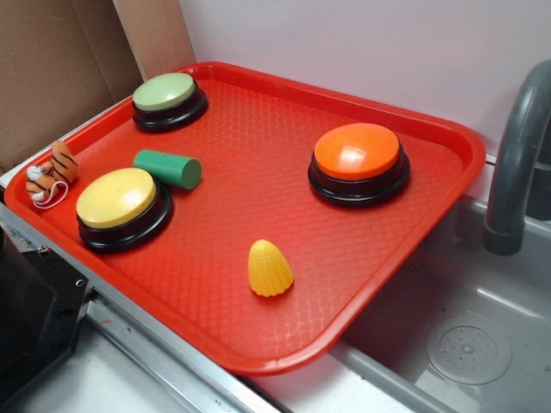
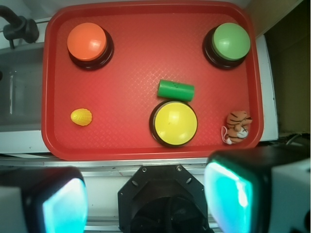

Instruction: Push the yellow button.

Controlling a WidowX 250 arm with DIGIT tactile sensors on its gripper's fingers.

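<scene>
Progress: none visible. Yellow button sits untouched on the red tray, nothing resting on its dome; the whole approach and press remain.

Landmark is the yellow button. Green cylinder lies just beside it on the far side; tiger toy sits near it at the tray edge; corn toy lies well apart, toward the sink side.

Gripper is absent from the exterior view. Wrist view shows its fingers spread wide, holding nothing, high above the tray. Button lies ahead of the fingertips, roughly centred between them.
</scene>
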